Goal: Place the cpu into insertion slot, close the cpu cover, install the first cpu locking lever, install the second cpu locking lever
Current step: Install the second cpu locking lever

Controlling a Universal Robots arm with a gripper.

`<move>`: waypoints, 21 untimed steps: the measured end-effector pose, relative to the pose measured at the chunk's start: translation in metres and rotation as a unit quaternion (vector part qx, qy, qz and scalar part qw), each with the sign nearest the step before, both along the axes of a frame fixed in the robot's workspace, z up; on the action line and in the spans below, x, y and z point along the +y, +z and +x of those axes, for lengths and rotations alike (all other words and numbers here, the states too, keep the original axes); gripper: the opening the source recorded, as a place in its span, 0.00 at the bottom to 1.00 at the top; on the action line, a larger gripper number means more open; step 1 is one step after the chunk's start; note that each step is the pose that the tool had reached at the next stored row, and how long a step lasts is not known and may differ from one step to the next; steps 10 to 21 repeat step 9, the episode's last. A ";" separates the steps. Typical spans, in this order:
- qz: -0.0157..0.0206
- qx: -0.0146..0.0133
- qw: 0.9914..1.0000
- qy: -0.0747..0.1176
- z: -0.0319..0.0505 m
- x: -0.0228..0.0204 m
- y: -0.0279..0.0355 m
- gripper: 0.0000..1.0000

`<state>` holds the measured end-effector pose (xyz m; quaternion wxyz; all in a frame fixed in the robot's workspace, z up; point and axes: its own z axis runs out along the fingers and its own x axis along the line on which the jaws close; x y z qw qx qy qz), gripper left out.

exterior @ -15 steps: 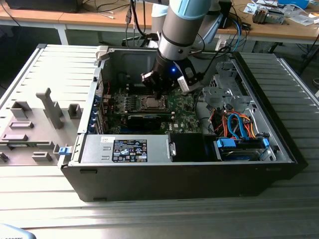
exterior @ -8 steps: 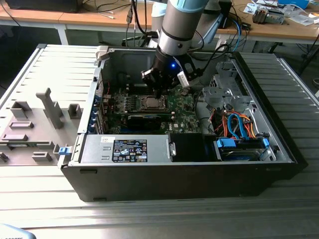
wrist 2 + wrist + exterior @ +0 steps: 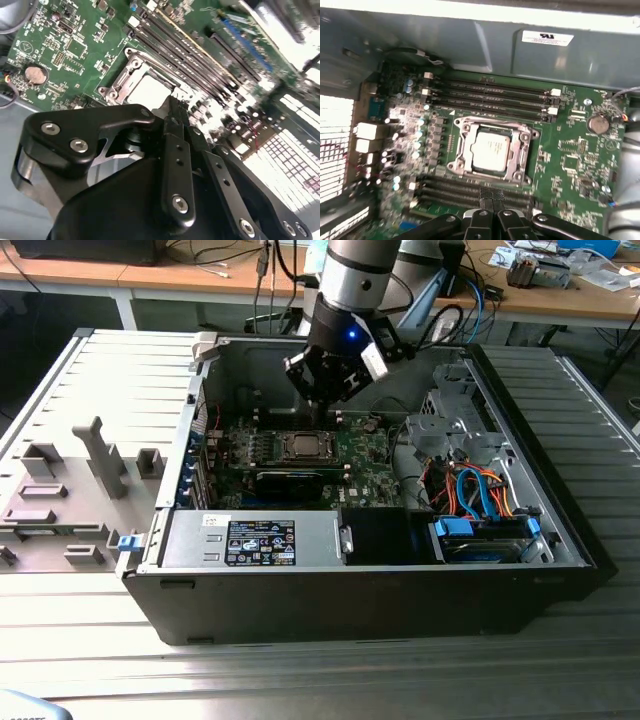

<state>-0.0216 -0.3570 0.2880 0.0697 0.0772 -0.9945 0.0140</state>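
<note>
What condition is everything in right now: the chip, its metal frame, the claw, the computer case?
Silver-grey square metal-topped cpu: seated in its socket.
Silver metal cpu cover frame: down flat around the chip.
Black claw: shut, empty, above the board.
Black computer case: side panel off, lying open.

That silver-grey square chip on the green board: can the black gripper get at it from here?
Probably yes. The black gripper hangs above the open case, fingers together, with nothing between it and the silver-grey square chip seated in its metal frame.

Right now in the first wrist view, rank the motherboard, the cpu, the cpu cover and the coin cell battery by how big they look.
Largest to smallest:
1. green motherboard
2. cpu cover, framing the chip
3. cpu
4. coin cell battery
</note>
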 end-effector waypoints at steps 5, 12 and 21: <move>-0.005 0.000 1.000 0.000 0.0000 0.0007 0.0082 0.11; -0.005 0.000 1.000 0.000 0.0000 0.0008 0.0086 0.11; -0.005 0.000 1.000 0.000 0.0000 0.0008 0.0086 0.11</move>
